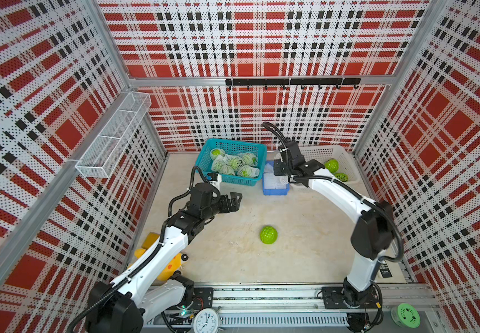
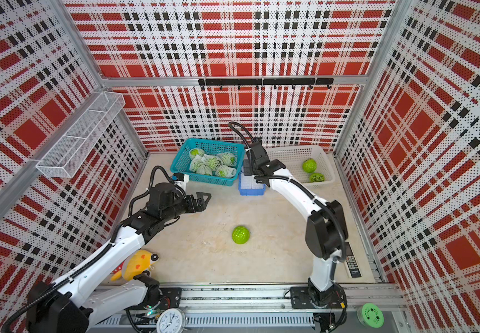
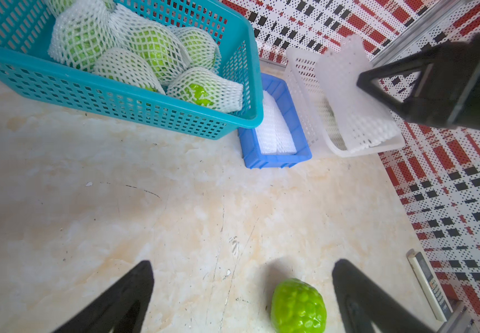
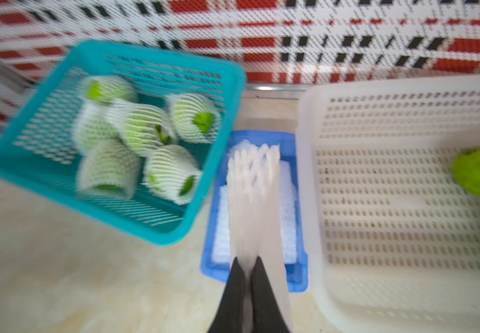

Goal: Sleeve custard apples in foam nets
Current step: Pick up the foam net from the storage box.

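Observation:
One bare custard apple (image 1: 268,235) lies on the table in both top views. My left gripper (image 3: 243,263) hovers above it, open and empty, with the fruit (image 3: 298,307) near one finger. Two more custard apples (image 1: 331,165) sit in the white basket (image 1: 319,150). My right gripper (image 4: 247,259) is shut on a white foam net (image 4: 253,184), which hangs over the blue tray (image 4: 300,276) holding further foam nets (image 4: 287,219). Several sleeved custard apples (image 1: 234,163) fill the teal basket (image 1: 233,142).
A yellow toy (image 1: 169,266) lies by the left arm's base. A clock (image 1: 205,321), a green disc (image 1: 405,314) and a remote (image 1: 385,271) sit along the front and right edges. A wire shelf (image 1: 112,138) hangs on the left wall.

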{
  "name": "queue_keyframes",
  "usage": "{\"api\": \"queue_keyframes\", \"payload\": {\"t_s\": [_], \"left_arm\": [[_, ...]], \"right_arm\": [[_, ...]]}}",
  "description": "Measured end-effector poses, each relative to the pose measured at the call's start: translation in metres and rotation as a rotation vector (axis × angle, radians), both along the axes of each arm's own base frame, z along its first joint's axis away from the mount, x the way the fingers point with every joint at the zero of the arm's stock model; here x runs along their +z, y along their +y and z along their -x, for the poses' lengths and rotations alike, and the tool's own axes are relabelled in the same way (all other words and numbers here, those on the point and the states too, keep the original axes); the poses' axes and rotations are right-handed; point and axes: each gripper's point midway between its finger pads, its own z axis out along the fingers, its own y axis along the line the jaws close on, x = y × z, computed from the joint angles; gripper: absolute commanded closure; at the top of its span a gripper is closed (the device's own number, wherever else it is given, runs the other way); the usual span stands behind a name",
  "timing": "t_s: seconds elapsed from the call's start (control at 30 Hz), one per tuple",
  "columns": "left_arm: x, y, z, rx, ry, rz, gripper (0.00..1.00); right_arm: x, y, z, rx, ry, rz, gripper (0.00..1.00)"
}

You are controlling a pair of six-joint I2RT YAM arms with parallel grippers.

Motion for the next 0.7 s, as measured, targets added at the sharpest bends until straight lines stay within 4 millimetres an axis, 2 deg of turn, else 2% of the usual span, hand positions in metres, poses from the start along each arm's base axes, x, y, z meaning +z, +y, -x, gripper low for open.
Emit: {"api": "queue_keyframes", "payload": {"t_s": [0.13, 0.27, 0.47, 0.7], "left_arm": [[0.005, -0.009, 0.006, -0.055, 0.003, 0.036, 0.01], [0.015, -0.026, 0.014, -0.145, -0.008, 0.123, 0.07], [0.026, -0.053, 0.034, -0.278, -0.013, 0.239, 0.16], [0.037, -0.092, 0.065, -0.443, -0.042, 0.284, 0.25]], "right_arm": [[0.029, 0.009, 0.042, 0.159, -0.044, -0.121, 1.0], [0.038, 0.014, 0.085, 0.296, -0.08, -0.229, 1.0], [0.018, 0.01, 0.142, 0.455, -0.14, -0.306, 1.0], [0.005, 0.012, 0.193, 0.651, -0.27, -0.382, 1.0]]}}
